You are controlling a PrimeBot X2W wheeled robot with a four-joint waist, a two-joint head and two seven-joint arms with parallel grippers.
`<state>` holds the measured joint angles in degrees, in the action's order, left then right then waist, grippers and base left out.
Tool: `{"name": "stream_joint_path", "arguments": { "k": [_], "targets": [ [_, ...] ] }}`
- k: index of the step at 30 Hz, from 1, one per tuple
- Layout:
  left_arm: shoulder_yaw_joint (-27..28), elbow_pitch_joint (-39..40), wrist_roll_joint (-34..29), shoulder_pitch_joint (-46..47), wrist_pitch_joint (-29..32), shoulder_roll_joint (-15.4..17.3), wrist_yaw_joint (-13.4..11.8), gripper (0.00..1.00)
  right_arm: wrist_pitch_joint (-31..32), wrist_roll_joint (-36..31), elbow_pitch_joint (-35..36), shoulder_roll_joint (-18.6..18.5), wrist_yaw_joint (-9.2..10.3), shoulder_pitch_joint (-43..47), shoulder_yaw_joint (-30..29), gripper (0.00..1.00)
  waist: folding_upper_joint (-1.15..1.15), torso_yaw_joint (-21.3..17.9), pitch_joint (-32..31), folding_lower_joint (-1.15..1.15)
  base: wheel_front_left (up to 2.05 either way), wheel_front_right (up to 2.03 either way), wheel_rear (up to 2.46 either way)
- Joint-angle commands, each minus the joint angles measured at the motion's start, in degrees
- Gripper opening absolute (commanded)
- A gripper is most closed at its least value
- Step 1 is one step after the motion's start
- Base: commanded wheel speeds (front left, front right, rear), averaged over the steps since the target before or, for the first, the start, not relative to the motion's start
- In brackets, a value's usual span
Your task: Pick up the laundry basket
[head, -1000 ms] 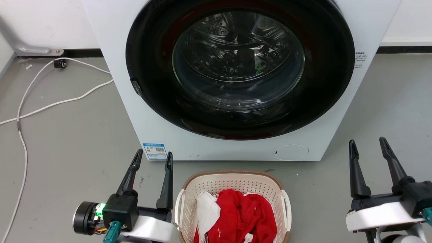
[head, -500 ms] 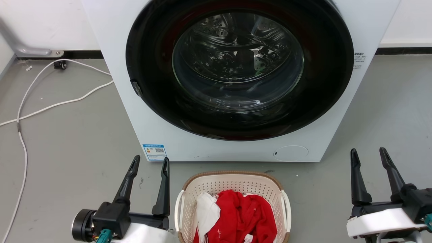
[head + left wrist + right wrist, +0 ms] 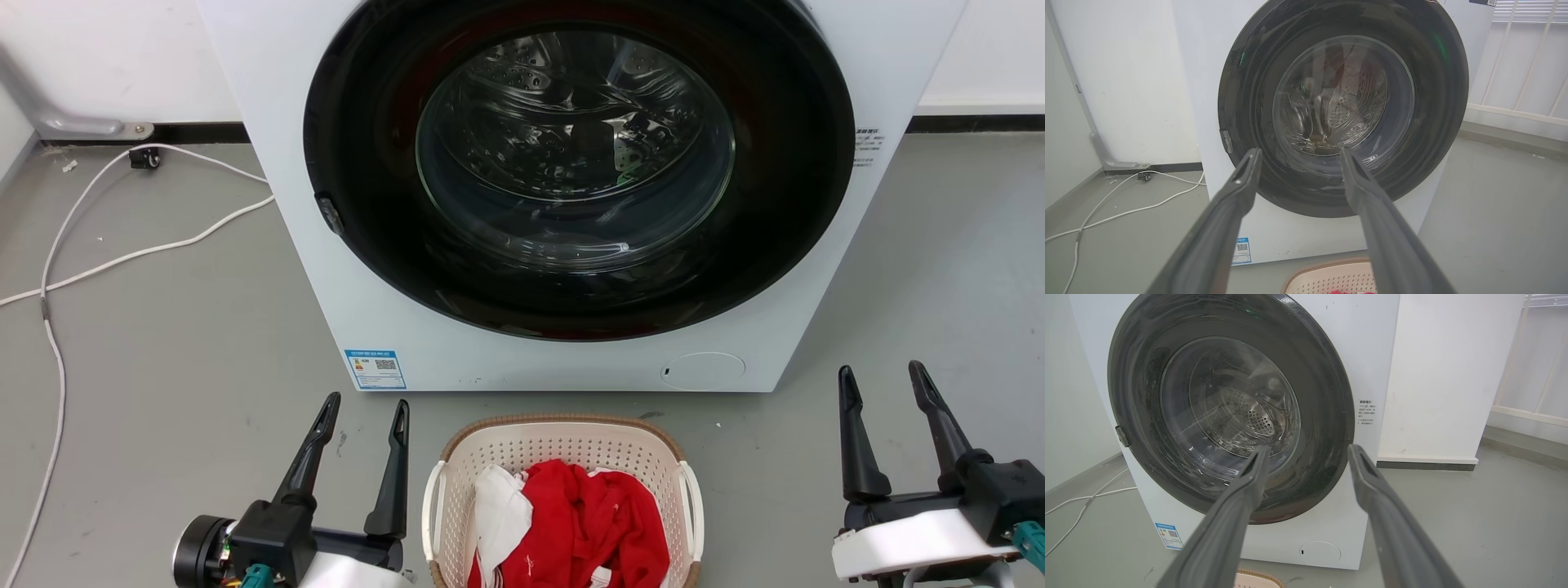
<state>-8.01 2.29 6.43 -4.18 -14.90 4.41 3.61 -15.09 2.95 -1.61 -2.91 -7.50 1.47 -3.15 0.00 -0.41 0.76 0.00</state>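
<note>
Both the left claw (image 3: 367, 400) and right claw (image 3: 880, 369) are held open and empty. The basket (image 3: 563, 421) is set on the floor (image 3: 163, 327) before the washer (image 3: 490, 359), between the claws, handles (image 3: 430, 506) turned sideways; its long axis cannot be judged.

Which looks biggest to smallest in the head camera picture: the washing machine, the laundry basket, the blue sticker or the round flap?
1. washing machine
2. laundry basket, partly cut off at the bottom edge
3. blue sticker and round flap look about alike, so unranked.

Left claw (image 3: 367, 400), right claw (image 3: 879, 367) (both spread)
</note>
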Motion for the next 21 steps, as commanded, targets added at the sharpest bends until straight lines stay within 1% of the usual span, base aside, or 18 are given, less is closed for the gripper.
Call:
{"name": "stream_joint_path", "arguments": {
  "k": [1,6,21],
  "targets": [
    [0.4,-0.2,-0.3,-0.5,-0.5,-0.3,0.4,1.00,-0.1,-0.2,0.0,0.1,0.02,0.2,-0.1,1.00,0.00,0.0,0.0,0.00,0.00,0.00,0.00],
    [1.2,-0.7,-1.2,-0.6,-0.4,-0.9,1.5,1.00,-0.1,0.2,-0.1,0.1,0.02,0.0,-0.4,1.00,0.00,0.1,0.0,0.00,0.00,0.00,0.00],
    [2.3,-1.3,-2.0,-0.3,-0.4,-1.4,2.6,1.00,-0.1,0.6,-0.1,0.1,0.02,-0.7,-0.4,1.00,0.00,0.1,1.0,0.00,0.00,0.00,0.00]
  ]
}}
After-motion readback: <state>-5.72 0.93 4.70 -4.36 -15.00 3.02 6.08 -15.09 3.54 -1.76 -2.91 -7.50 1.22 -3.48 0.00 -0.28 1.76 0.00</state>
